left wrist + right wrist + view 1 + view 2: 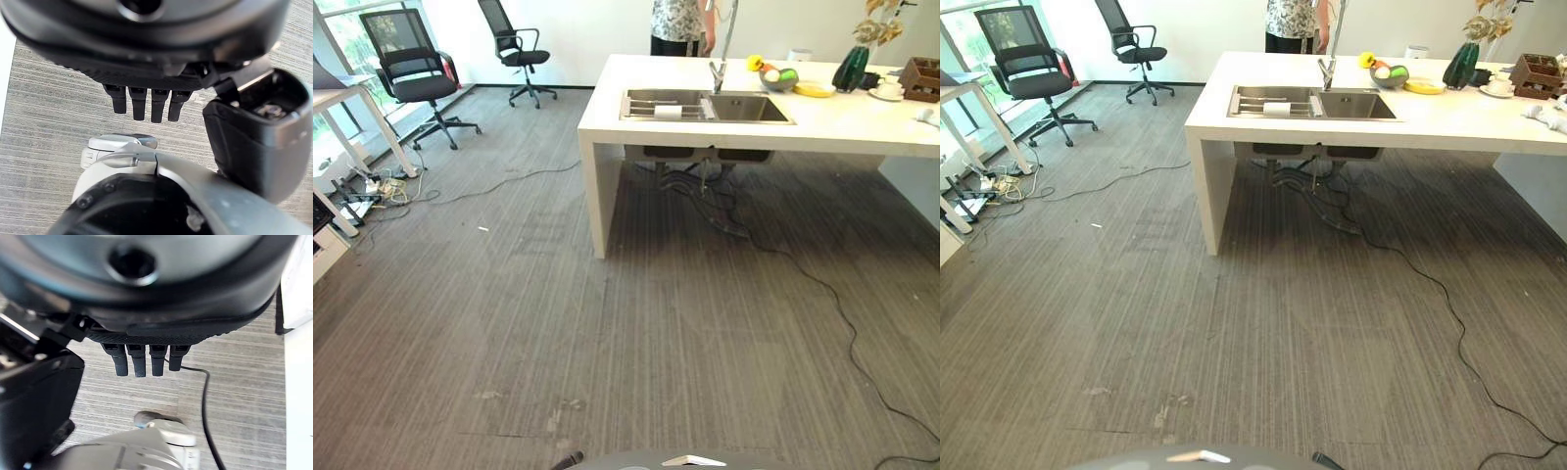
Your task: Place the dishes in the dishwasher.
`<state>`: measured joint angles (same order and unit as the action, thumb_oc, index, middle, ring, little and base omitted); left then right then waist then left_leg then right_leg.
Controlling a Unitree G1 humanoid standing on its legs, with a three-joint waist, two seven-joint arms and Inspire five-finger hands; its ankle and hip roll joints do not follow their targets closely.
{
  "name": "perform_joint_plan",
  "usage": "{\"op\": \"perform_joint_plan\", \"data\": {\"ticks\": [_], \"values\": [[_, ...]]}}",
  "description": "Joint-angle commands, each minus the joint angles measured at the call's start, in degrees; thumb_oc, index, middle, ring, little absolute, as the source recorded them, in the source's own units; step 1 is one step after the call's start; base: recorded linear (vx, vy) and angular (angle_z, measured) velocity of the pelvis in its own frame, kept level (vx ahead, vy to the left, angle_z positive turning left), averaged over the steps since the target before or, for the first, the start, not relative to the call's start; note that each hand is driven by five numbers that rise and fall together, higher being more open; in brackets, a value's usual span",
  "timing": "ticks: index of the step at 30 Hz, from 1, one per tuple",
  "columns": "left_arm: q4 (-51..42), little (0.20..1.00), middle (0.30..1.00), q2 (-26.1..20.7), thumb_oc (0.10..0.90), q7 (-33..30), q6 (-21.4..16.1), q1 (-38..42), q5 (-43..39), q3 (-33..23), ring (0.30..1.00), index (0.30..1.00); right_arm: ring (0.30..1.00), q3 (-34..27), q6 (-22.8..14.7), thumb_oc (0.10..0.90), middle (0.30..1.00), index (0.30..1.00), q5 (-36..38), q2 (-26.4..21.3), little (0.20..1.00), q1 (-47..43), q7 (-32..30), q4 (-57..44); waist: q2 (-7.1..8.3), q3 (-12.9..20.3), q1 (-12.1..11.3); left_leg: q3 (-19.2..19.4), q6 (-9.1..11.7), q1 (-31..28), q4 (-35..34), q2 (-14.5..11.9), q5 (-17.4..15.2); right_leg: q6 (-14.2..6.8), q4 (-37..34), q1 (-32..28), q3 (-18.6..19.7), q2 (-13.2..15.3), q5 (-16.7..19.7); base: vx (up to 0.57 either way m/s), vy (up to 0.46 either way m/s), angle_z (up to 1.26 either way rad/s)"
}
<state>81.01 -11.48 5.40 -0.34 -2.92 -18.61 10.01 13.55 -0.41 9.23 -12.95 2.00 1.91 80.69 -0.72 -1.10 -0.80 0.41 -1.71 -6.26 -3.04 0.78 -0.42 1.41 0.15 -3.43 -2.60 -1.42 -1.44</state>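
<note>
A small white roll [667, 112] is seen lying on the metal rack in the left half of a shiny steel double sink [705, 106], which is set into the top of a long, smooth white counter [842, 122] with a thick flat side panel. A thin, tall metal tap [719, 61] is fixed at the back of the sink. Further along the counter, a round grey bowl of bright yellow and green fruit [777, 77] is placed, with a flat yellow plate [815, 90] just beside it. Next to these, a dark green glass vase [850, 68] with pale dry leaves is stood, then a white cup on a saucer [888, 90] and a brown wooden box [922, 78]. A person in a patterned top [678, 26] is seen behind the counter. The grey carpet with fine stripes [607, 333] is spread across the room, and two black mesh office chairs on wheels [416, 76] are stood far to the left. The dark left hand [146, 100] is hung down over the carpet, its ribbed fingers straight, side by side and holding nothing. The dark right hand [146, 355] is hung the same way, fingers straight, close together and empty.
</note>
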Motion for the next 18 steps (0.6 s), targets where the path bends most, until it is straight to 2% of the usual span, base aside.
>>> {"op": "perform_joint_plan", "data": {"ticks": [1,10,18], "values": [[0.3,0.9,0.9,2.3,0.8,0.8,-1.7,4.6,1.0,0.5,0.9,0.9,0.9,2.0,-0.3,0.8,0.9,0.9,0.0,-0.9,0.9,-4.3,0.6,1.9,0.6,-2.5,0.0,0.9,2.8,-0.6,-2.0,0.3,-2.2,-5.6,-5.1,-5.3,-1.4,2.4,-1.8,0.0,0.0,0.0],[0.1,0.9,0.9,1.8,0.8,-0.1,-2.2,5.0,0.4,0.1,0.9,0.9,0.9,5.3,-0.6,0.8,0.9,0.9,-4.5,-1.4,0.9,-5.6,0.1,0.4,0.69,-2.9,0.1,1.3,3.0,-0.5,-2.0,0.2,-2.0,-5.5,-5.1,-5.1,-1.2,2.4,-1.7,0.0,0.0,0.0],[0.7,0.9,0.9,1.3,0.8,-0.8,-2.2,4.9,0.7,-0.3,0.9,0.9,0.9,4.9,-0.8,0.8,0.9,0.9,-4.1,-1.8,0.9,-6.2,-0.4,0.2,0.69,-2.8,0.5,1.5,3.0,-0.3,-2.0,0.2,-1.8,-5.3,-5.1,-4.8,-0.8,2.2,-1.5,0.0,-0.002,0.0]]}}
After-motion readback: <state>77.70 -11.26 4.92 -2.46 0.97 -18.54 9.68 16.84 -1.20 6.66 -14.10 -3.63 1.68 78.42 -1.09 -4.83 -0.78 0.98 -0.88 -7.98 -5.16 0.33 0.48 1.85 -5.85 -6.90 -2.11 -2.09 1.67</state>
